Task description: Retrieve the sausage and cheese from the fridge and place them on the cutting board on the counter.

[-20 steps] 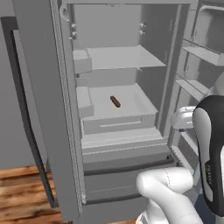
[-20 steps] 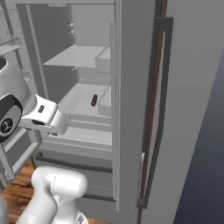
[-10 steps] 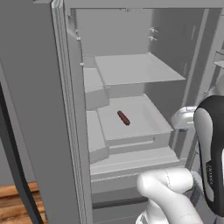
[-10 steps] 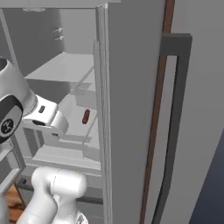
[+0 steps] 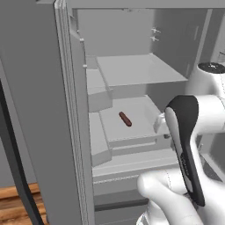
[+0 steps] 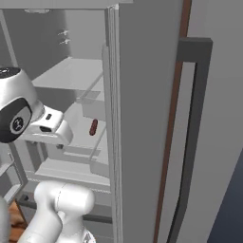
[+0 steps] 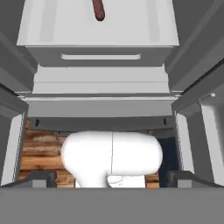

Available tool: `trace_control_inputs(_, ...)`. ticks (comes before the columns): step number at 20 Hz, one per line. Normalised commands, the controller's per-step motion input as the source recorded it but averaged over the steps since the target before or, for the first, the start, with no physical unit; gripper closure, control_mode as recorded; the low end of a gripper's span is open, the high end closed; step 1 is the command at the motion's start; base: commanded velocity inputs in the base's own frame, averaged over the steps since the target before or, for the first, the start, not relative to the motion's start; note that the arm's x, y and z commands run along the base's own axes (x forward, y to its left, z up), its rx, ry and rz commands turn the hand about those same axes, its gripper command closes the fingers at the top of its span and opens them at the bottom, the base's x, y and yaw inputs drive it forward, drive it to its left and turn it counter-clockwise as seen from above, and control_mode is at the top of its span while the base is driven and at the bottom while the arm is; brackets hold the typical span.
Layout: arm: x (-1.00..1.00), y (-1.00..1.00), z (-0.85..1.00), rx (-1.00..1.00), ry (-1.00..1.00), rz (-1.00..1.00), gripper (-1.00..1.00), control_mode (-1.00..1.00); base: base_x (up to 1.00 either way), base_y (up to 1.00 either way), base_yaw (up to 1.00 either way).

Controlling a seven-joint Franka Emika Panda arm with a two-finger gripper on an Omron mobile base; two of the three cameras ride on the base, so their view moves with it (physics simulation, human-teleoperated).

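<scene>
My end effector (image 7: 112, 177) is spread wide and holds nothing; its two dark tips (image 7: 37, 178) stand well apart at the bottom of the hand view, aimed down at the lower front of the fridge (image 5: 132, 70). Ahead of it and above, on the pale drawer-like shelf (image 5: 132, 127), lies the sausage (image 5: 125, 118), a small reddish-brown cylinder, alone and clear of the shelf walls; in the hand view it sits at the far top edge (image 7: 98, 9), slightly to the left of my centre line. I cannot see the cheese from here, so I judge the sausage is the piece to fetch first. To do that well I should lift my wrist over the shelf's front lip, bring the sausage between the tips, turn so the tips straddle it across its narrow width, not along its length, then come down gently near its middle and close. The open door (image 6: 142, 118) stands close beside my arm, so I should reach straight in
</scene>
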Motion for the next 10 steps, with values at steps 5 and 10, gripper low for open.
trace_control_inputs(5, 0.73, 0.14, -0.63, -0.05, 0.3, 0.14, -1.0, -1.0, 0.0, 0.0, 0.0)
trace_control_inputs(10, 0.61, 0.0, -0.56, 0.0, 0.07, 0.11, -1.0, -1.0, 0.0, 0.0, 0.0)
